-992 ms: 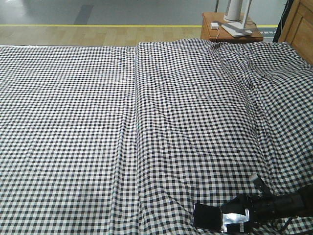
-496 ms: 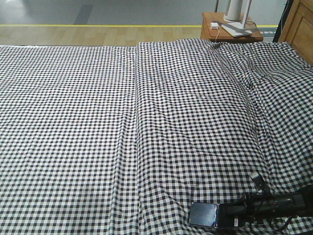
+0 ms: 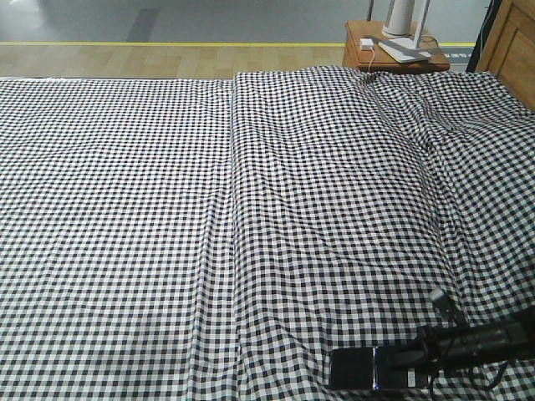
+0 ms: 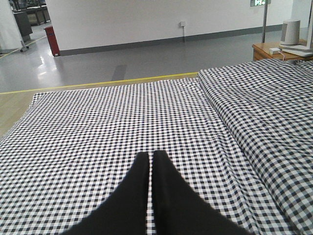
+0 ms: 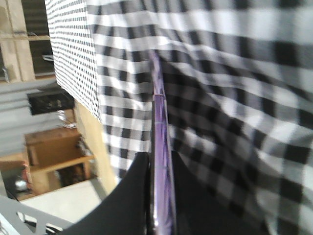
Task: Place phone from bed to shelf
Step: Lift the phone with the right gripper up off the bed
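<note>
The phone [image 3: 354, 369], a thin dark slab, sits low over the bed [image 3: 167, 209] at its near right edge, and my right gripper [image 3: 399, 368] is shut on its right end. In the right wrist view the phone [image 5: 160, 122] shows edge-on as a purplish strip between the two black fingers [image 5: 139, 196], with my right gripper [image 5: 160, 164] clamped on it. Whether the phone touches the checked cloth I cannot tell. My left gripper [image 4: 150, 157] hovers over the bed [image 4: 98, 127], shut with nothing in it. Blurred light wooden furniture [image 5: 51, 156] beyond the bed edge may be the shelf.
A reddish-brown side table [image 3: 393, 52] with white items stands past the bed's far right corner; it also shows as the side table [image 4: 279, 49] in the left wrist view. A wooden panel [image 3: 512, 42] rises at the far right. Grey floor lies beyond the bed.
The right gripper has rolled and shifted slightly with the phone in it. The phone's face went from bright and reflective to dark and lies flatter.
</note>
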Robot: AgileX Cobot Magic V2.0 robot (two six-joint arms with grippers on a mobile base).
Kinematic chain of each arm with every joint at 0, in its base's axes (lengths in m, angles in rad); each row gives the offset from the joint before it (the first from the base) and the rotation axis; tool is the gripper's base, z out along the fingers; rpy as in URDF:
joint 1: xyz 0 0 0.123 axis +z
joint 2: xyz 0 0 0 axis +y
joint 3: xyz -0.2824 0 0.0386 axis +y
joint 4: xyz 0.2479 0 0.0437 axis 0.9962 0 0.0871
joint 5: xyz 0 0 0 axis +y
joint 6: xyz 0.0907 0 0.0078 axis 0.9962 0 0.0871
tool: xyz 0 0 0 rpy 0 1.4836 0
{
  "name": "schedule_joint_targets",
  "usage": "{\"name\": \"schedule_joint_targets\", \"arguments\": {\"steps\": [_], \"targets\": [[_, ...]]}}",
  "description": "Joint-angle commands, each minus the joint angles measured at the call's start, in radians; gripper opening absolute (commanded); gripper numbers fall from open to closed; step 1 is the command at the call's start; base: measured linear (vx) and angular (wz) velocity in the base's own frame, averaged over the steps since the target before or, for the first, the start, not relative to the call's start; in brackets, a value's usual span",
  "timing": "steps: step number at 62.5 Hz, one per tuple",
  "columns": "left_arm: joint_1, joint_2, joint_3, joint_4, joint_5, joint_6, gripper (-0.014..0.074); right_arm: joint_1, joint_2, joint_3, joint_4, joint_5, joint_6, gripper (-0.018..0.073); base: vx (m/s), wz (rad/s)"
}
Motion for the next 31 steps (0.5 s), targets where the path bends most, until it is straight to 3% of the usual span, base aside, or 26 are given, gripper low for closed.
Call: {"name": "schedule_joint_targets", "arguments": {"steps": [1,31], "targets": [[-0.004,-0.013,-0.021,-0.009,-0.072,-0.006,0.0001,0.001,-0.143,0.020,0.007,0.170,-0.027,-0.0010,0.00,0.00],[-0.004,-0.013,-0.021,-0.009,-0.072,-0.006,0.0001,0.003,-0.712,0.127,0.084,0.170,0.016,-0.0003,0.00,0.00]]}}
